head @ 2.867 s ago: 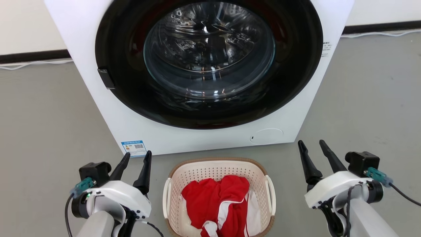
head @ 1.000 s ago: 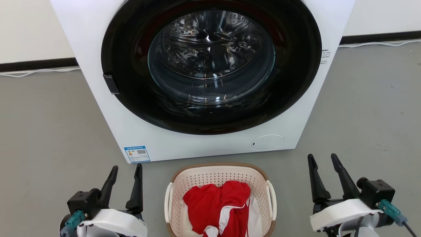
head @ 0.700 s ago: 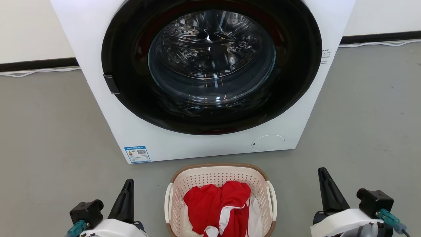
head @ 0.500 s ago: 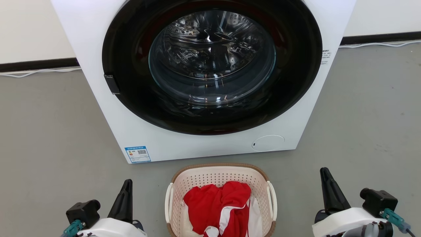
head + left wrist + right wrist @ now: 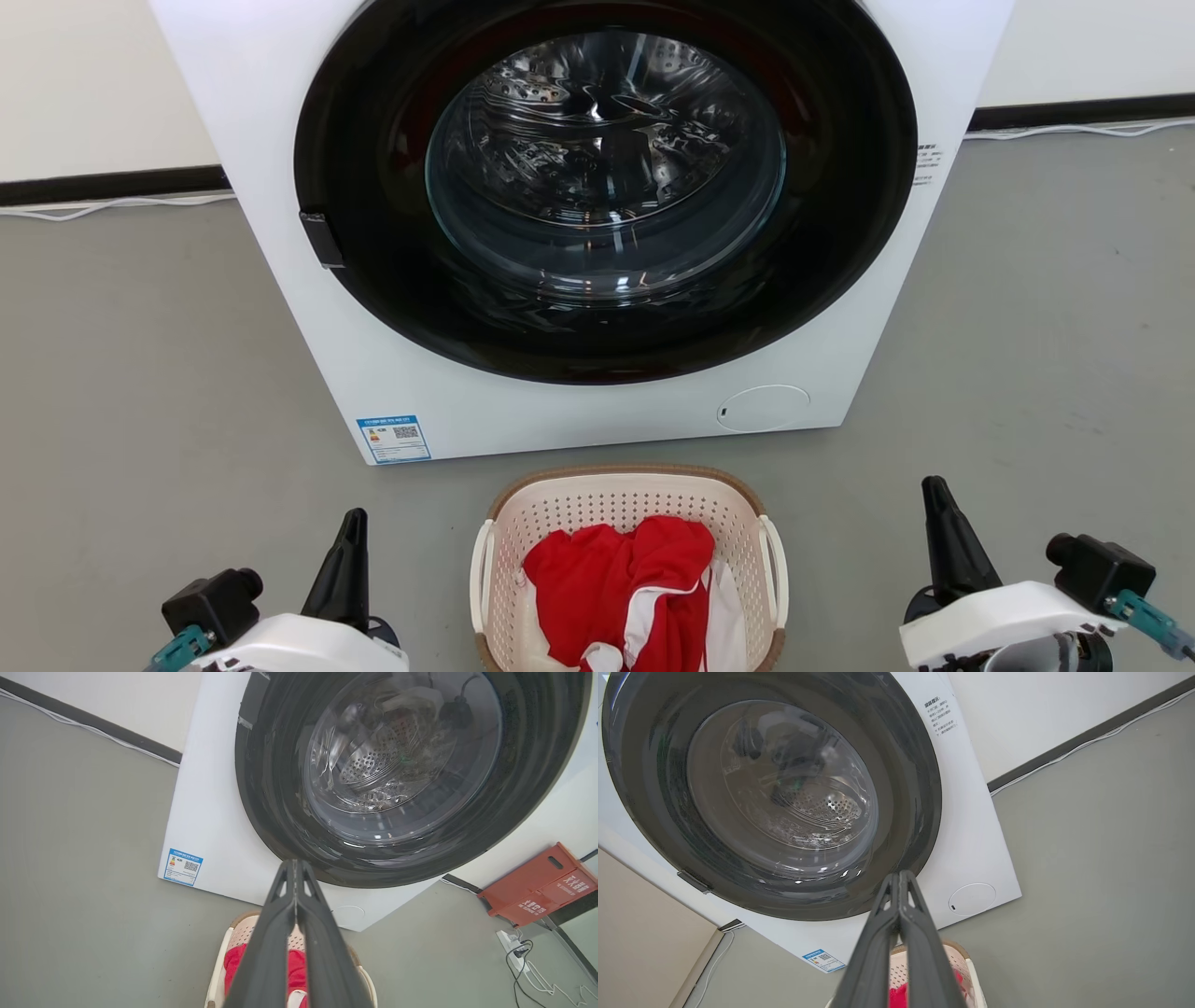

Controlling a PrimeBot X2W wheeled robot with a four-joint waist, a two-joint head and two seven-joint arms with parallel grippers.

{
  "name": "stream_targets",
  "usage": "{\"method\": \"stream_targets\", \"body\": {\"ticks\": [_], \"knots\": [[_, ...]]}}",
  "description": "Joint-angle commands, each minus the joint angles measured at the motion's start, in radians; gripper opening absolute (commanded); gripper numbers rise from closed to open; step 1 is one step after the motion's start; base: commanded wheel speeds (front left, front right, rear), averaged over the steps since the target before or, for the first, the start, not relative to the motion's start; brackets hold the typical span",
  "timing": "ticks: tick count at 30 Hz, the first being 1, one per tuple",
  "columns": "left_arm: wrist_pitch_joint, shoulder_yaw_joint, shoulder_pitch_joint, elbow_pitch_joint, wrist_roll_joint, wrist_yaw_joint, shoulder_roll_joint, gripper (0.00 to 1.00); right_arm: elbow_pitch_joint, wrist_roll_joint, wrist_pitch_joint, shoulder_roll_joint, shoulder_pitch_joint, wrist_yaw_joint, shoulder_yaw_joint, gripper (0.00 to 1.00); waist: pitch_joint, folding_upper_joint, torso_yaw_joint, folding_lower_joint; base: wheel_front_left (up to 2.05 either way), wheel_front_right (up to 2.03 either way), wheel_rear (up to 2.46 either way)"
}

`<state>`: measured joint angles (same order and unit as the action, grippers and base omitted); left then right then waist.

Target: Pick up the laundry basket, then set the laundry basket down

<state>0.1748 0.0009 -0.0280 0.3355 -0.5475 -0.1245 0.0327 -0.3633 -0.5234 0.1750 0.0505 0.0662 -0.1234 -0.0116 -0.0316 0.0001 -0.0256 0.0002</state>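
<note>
Directly in front of the washing machine (image 5: pixel 308 308), the laundry basket (image 5: pixel 579 509) sits on the grey floor (image 5: pixel 140 373) with red clothing (image 5: pixel 616 579) heaped inside. The left end effector (image 5: pixel 354 519), fingers pressed together, hovers before the machine's left corner. The right end effector (image 5: pixel 933 489), likewise pressed together, hovers before its right corner. Neither touches the basket.

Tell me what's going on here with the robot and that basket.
A laundry basket holding red-and-white clothing sits on the grey floor before a front-loading washing machine. The robot's left gripper and right gripper flank it, both shut, empty and clear of its handles. It has not yet been picked up.
</note>
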Motion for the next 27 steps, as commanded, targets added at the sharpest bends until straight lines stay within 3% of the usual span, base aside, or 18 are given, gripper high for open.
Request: {"method": "stream_targets", "body": {"ticks": [1,27], "knots": [[-0.003,0.014,-0.038,-0.030,-0.021,-0.001,0.006,0.00,0.032,-0.022,-0.005,0.002,0.032,-0.002,-0.004,0.00,0.000,-0.0001,0.000,-0.0002,0.00,0.00,0.00],[-0.078,0.040,-0.049,-0.046,-0.296,-0.003,0.009,0.00,0.055,-0.302,-0.080,0.002,0.035,-0.003,-0.030,0.00,0.008,-0.0001,0.007,-0.0002,0.00,0.00,0.00]]}}
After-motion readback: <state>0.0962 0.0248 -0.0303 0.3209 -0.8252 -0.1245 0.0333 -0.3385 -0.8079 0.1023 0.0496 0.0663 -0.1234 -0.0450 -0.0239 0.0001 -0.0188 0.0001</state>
